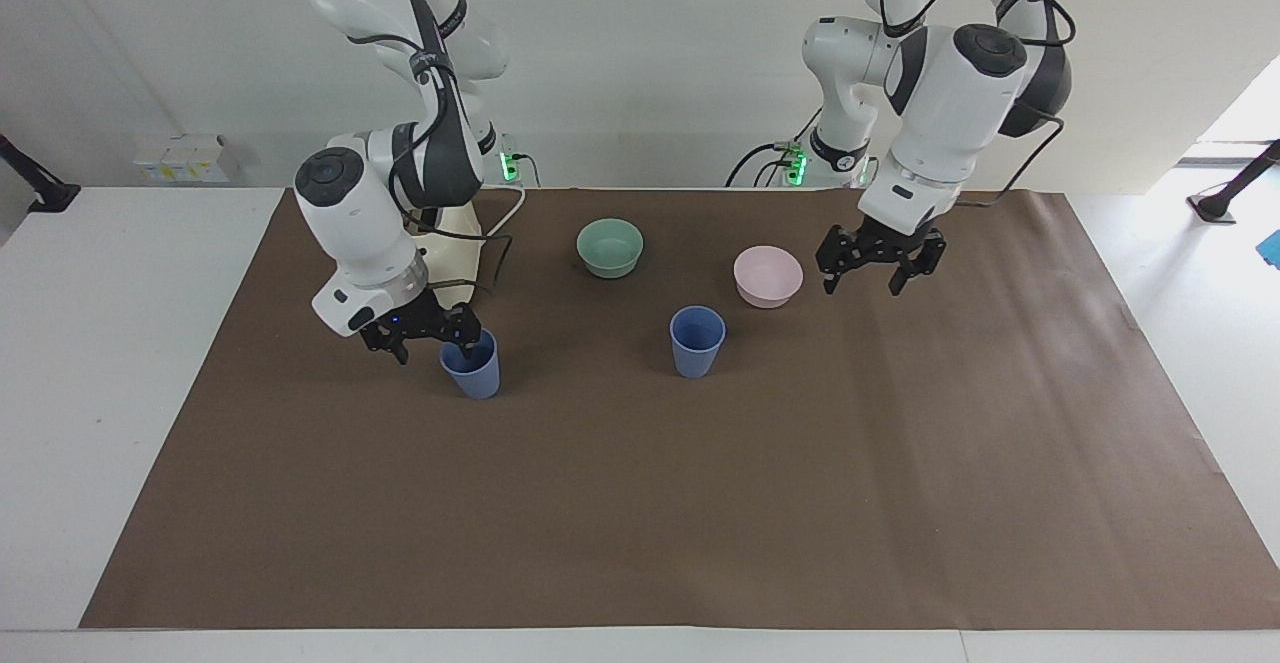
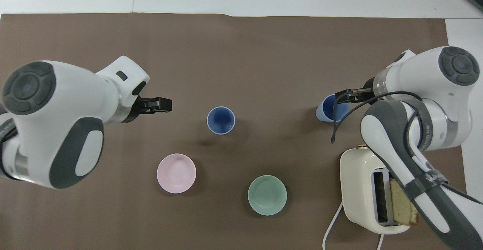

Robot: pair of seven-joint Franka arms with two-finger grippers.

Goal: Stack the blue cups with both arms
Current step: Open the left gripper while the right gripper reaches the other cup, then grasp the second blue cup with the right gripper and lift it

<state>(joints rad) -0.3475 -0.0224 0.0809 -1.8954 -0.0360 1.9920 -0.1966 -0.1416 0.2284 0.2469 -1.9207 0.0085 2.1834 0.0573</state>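
Plainly, the blue cup could be tipped if its rim is clipped by the spread right hand; the left hand, also spread, is held above the tabletop.

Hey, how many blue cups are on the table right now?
2. One blue cup stands alone mid-mat, beside the pink bowl. The other blue cup is near the toaster, at the right gripper. None look hidden.
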